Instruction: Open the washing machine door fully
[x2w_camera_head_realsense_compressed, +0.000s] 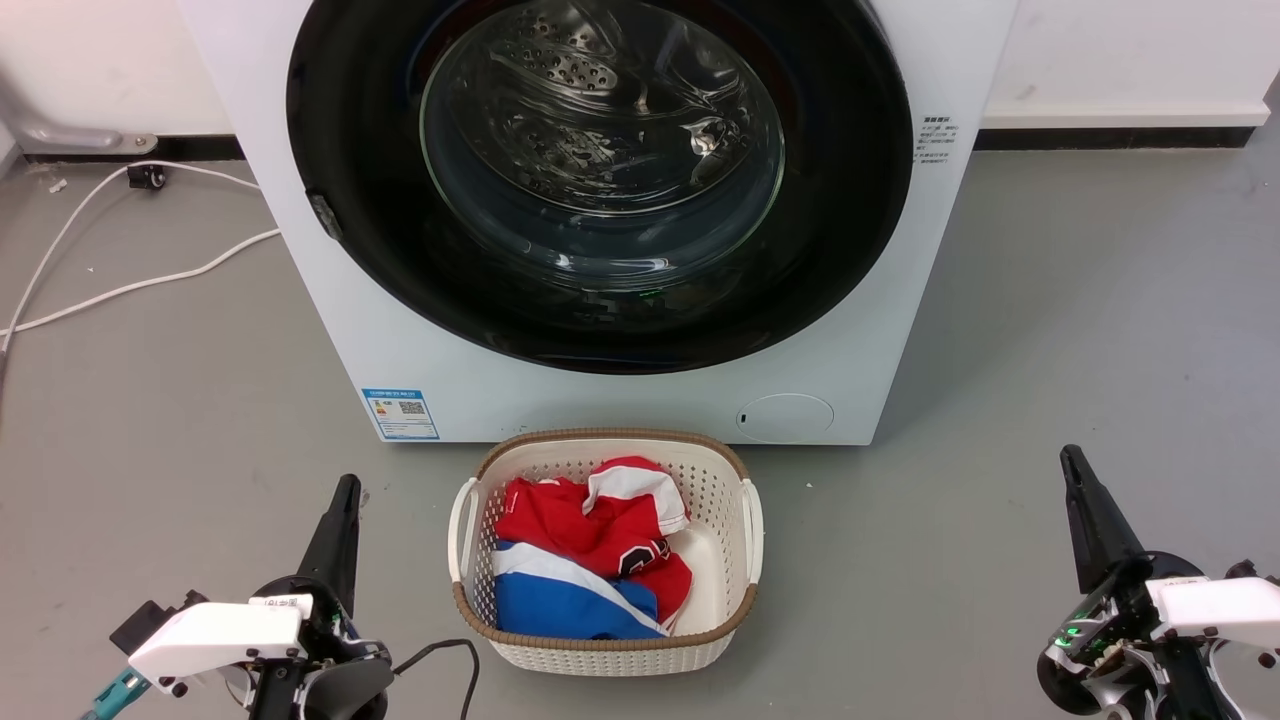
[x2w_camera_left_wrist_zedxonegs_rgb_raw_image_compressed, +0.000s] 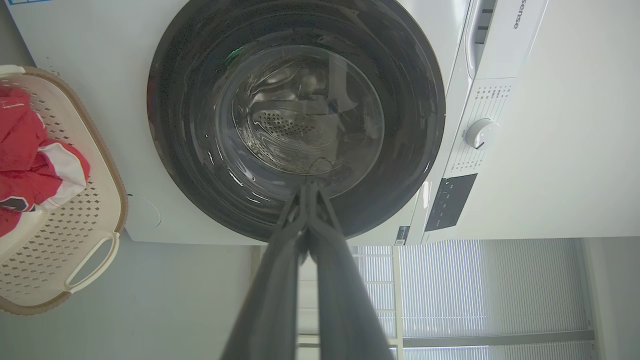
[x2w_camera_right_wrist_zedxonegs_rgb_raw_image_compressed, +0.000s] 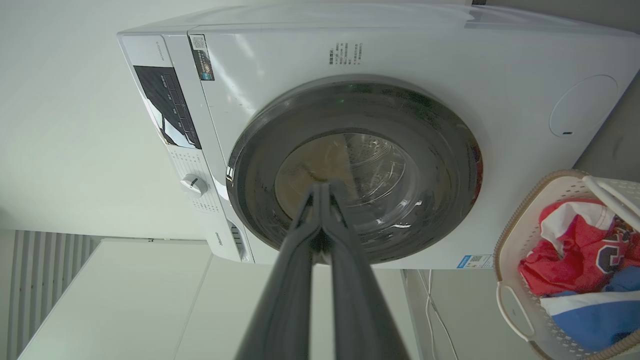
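Note:
The white washing machine (x2w_camera_head_realsense_compressed: 620, 400) stands ahead of me on the grey floor. Its round glossy black door (x2w_camera_head_realsense_compressed: 850, 200) with a clear glass bowl lies flat against the front, closed. The steel drum shows through the glass. My left gripper (x2w_camera_head_realsense_compressed: 347, 486) rests low at the left, fingers pressed together and holding nothing. My right gripper (x2w_camera_head_realsense_compressed: 1071, 457) rests low at the right, also shut and holding nothing. Both are well short of the machine. In the left wrist view the door (x2w_camera_left_wrist_zedxonegs_rgb_raw_image_compressed: 190, 100) lies beyond the shut left gripper (x2w_camera_left_wrist_zedxonegs_rgb_raw_image_compressed: 307, 186). The right wrist view shows the door (x2w_camera_right_wrist_zedxonegs_rgb_raw_image_compressed: 450, 150) past the right gripper (x2w_camera_right_wrist_zedxonegs_rgb_raw_image_compressed: 321, 186).
A cream laundry basket (x2w_camera_head_realsense_compressed: 465, 520) with red, white and blue clothes sits on the floor between my grippers, right before the machine. White cables (x2w_camera_head_realsense_compressed: 120, 285) trail across the floor at the left. A wall runs behind the machine.

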